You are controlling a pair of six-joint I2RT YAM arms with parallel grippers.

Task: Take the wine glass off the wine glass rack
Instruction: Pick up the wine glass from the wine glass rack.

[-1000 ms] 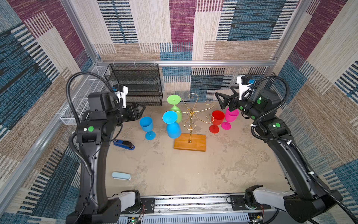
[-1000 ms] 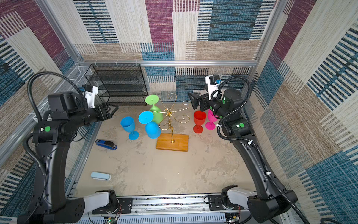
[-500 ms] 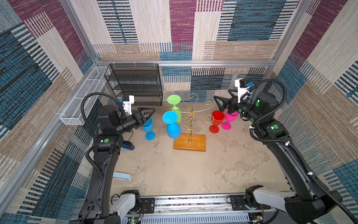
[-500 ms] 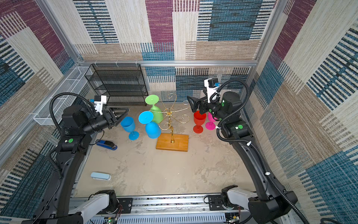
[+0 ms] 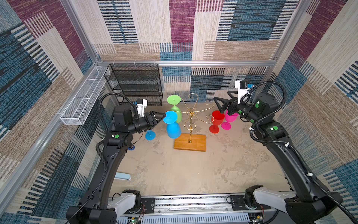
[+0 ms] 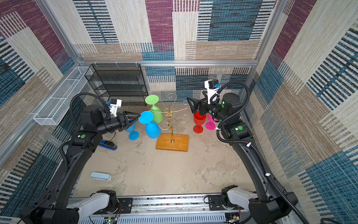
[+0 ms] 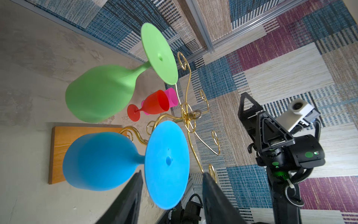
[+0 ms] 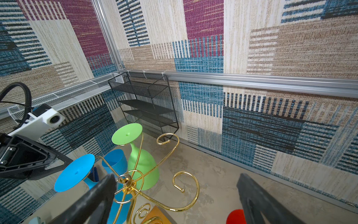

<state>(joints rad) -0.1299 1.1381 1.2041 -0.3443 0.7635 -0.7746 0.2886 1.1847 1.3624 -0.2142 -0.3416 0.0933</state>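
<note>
Left wrist: matte blue wine glass (image 7: 100,161) inverted on scrolled gold-wire rack (image 7: 187,116).

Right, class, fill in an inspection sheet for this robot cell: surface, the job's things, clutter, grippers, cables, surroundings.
Surface: beige tabletop, blotchy and stained.
Job's things: gold wine glass rack on its wooden base; hanging blue glass and green glass upside down on its arms.
Clutter: red glass, pink glass and standing blue glass upright; blue stapler; pale blue case.
Grippers: left gripper open, jaws either side of the hanging blue glass's foot, not gripping; right gripper open, empty, near the rack's top.
Cables: black hoses loop over both arms, none seen snagged.
Surroundings: black mesh shelf, white wire tray, carpet-patterned walls.
</note>
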